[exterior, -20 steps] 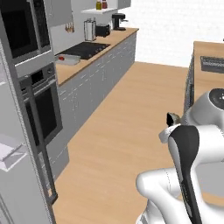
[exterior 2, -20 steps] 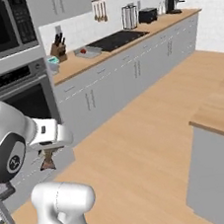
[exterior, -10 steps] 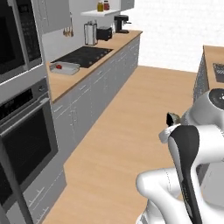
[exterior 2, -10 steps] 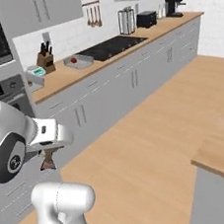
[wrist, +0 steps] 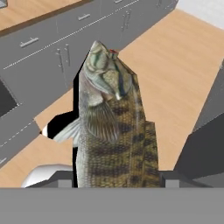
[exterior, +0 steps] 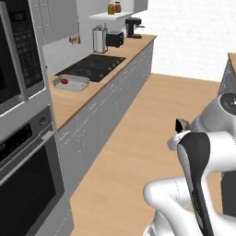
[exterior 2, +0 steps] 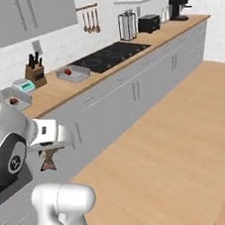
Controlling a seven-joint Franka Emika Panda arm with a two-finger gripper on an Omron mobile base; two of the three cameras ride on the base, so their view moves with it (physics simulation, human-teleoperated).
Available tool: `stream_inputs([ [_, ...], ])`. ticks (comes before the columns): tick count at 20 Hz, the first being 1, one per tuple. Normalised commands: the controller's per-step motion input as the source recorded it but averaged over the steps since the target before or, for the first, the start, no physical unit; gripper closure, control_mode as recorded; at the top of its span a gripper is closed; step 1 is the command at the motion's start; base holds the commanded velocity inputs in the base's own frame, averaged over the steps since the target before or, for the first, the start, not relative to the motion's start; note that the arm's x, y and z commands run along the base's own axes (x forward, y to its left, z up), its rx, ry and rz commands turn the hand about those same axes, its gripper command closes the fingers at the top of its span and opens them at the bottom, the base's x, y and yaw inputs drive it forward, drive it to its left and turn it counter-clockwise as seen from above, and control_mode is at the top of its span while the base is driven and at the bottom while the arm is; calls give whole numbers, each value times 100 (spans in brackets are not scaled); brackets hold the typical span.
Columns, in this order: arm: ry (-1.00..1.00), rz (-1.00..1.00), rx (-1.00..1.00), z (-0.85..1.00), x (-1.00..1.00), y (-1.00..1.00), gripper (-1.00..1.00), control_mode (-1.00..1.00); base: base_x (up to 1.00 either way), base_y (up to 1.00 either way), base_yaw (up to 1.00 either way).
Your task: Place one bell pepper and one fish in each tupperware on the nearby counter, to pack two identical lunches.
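The fish (wrist: 111, 127) stands up out of the gripper (wrist: 116, 177), head far from the hand and tail end down between the jaws; the finger tips are hidden behind its body, so the grip looks clamped on it. In the right base view the gripper (exterior 2: 47, 160) hangs over the floor just near the grey drawers. The counter (exterior 2: 71, 87) runs along the wall beyond, carrying a tupperware (exterior 2: 73, 73) beside the stovetop (exterior 2: 110, 56).
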Motion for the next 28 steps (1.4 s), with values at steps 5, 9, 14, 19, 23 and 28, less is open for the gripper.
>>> stream_inputs([
  [5,0,0,0,0,0,0,100,100,100,25,0],
  [9,0,0,0,0,0,0,100,100,100,34,0],
  [14,0,0,0,0,0,0,100,100,100,18,1],
  [19,0,0,0,0,0,0,100,100,100,-10,17],
  [23,0,0,0,0,0,0,100,100,100,-15,35],
  [28,0,0,0,0,0,0,100,100,99,-35,51],
])
